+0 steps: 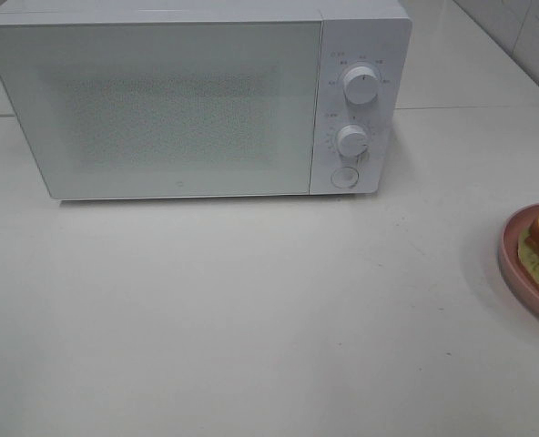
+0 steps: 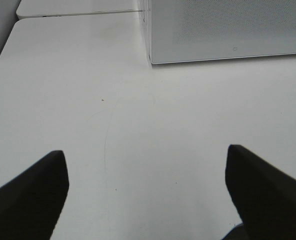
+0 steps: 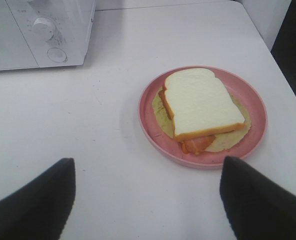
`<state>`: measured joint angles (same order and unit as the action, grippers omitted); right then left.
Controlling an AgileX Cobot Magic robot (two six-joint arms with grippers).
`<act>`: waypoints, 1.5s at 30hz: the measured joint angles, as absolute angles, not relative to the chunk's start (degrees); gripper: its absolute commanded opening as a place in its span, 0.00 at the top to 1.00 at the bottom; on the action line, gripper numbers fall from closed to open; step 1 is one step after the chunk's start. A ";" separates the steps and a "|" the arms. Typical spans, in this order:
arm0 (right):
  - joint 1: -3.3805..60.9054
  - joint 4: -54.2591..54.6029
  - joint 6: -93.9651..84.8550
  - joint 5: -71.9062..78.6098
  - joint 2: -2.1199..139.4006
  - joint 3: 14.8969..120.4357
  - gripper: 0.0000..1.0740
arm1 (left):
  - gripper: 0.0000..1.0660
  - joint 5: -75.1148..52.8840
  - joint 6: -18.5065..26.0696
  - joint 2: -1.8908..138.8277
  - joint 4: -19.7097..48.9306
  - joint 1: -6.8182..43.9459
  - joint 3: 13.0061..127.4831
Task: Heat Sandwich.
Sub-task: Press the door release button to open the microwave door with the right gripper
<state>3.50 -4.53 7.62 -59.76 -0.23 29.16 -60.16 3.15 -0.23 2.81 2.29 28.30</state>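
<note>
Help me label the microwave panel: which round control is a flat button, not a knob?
The lowest control, below the upper knob and lower knob; it's flat.

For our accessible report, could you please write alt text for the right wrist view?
A white-bread sandwich lies on a round pink plate on a white table. Farther off stands a white microwave, a knob and a button showing on its front. The open right hand, holding nothing, frames the near edge.

Sandwich (image 3: 203, 102): white bread slices stacked flat, with golden-brown crust. Orange filling pokes out at one corner, and a pale thin sheet lies beneath. It sits on a pink plate (image 3: 147, 117) near the right edge of the desk (image 1: 251, 319). The high view cuts it off.
</note>
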 measured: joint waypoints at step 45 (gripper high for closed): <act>3.50 -4.53 7.62 -59.76 -0.23 29.16 0.32 | 0.26 -60.16 3.15 -0.23 2.81 2.29 28.30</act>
